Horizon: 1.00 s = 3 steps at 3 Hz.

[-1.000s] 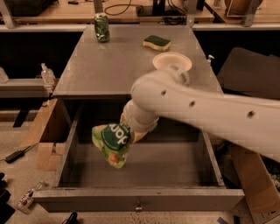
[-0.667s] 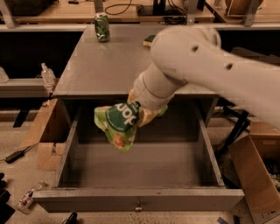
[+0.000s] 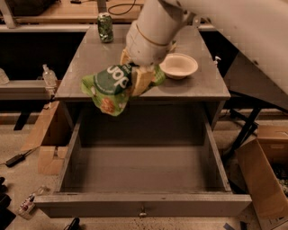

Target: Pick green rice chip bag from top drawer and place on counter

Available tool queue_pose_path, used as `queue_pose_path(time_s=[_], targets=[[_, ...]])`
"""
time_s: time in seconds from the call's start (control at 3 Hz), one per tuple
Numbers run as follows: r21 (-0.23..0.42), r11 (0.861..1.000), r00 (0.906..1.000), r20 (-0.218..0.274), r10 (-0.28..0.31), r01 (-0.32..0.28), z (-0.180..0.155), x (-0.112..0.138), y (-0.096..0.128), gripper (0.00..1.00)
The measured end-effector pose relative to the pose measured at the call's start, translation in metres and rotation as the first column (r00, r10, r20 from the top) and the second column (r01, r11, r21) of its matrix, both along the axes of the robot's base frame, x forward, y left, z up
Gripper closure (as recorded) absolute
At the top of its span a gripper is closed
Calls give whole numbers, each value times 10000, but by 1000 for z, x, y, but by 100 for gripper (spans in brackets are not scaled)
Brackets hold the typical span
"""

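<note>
My gripper (image 3: 135,77) is shut on the green rice chip bag (image 3: 110,89), a crinkly light-green pouch with a dark green oval label. It holds the bag in the air over the front edge of the grey counter (image 3: 90,58), above the back of the open top drawer (image 3: 139,170). The bag hangs tilted to the left of the gripper. The drawer is pulled out wide and its inside shows nothing. Its small metal knob (image 3: 142,212) is at the middle of the front panel. My white arm (image 3: 157,22) comes down from the upper right.
A white bowl (image 3: 178,65) sits on the counter right of the gripper. A green soda can (image 3: 105,27) stands at the counter's back left. Cardboard boxes stand at the lower right (image 3: 263,175) and to the left of the cabinet (image 3: 45,134). A wooden bench (image 3: 58,9) is behind.
The gripper has lifted the bag out of the drawer and up to the counter's front edge. The arm has swung upward and back.
</note>
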State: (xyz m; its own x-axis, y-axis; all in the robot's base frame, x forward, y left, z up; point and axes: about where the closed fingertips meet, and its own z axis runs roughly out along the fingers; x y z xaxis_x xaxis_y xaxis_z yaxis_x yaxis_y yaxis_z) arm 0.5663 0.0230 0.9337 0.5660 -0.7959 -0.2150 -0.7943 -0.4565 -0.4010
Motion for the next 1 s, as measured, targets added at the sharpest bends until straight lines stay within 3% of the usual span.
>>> queue_pose_path(time_s=[0.33,0.67,1.0], targets=[[302,9993,9995,-247,216,-208,32,26,38,100],[1264,9920,9968,782,-147,47,81,72,70,100],[3040,9511,9683,2169,-1243,540,135,138,88,100]])
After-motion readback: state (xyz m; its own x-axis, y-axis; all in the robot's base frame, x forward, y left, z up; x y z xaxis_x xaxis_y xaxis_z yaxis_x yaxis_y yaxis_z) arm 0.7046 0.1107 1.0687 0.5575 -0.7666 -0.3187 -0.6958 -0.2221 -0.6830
